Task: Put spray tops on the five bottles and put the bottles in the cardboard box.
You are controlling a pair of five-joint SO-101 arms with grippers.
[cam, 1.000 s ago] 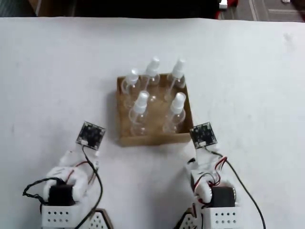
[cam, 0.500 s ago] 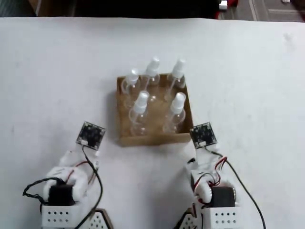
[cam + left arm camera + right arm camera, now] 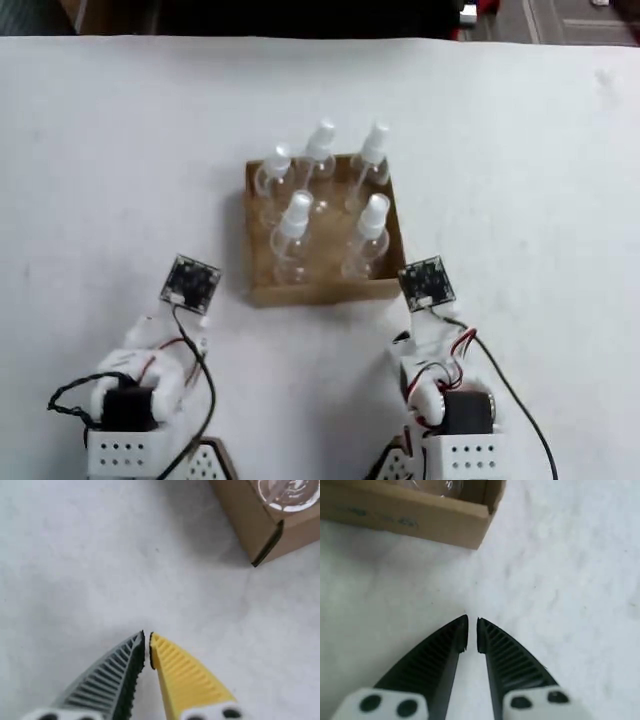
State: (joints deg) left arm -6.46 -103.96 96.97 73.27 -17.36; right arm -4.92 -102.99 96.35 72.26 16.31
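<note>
The white counter (image 3: 520, 150) is the biggest thing here, and most of it is bare. The brown box (image 3: 320, 292) sits in the middle of it, well away from every edge you can see. Your two arms sit at the near side. The left arm (image 3: 140, 385) is off to one side of the box, and the right arm (image 3: 445, 400) is near its other corner.

All five bottles (image 3: 293, 240) stand up inside the box, three in the far row and two in the near row. Each one has a white spray top (image 3: 322, 135) on it. So I think the job is done, and the step now is just to rest the arms.

The left fingers (image 3: 153, 642) are pressed together and hold nothing. The right fingers (image 3: 481, 630) have only a thin crack between the tips, and they hold nothing too. Both point down at bare counter near a box corner.

To do this well, keep both arms low and back. If you do move, go out to the sides, where there is lots of room. Watch the right arm most. Its front part is just beside the near wall of the box, and a bump could tip the bottles.
</note>
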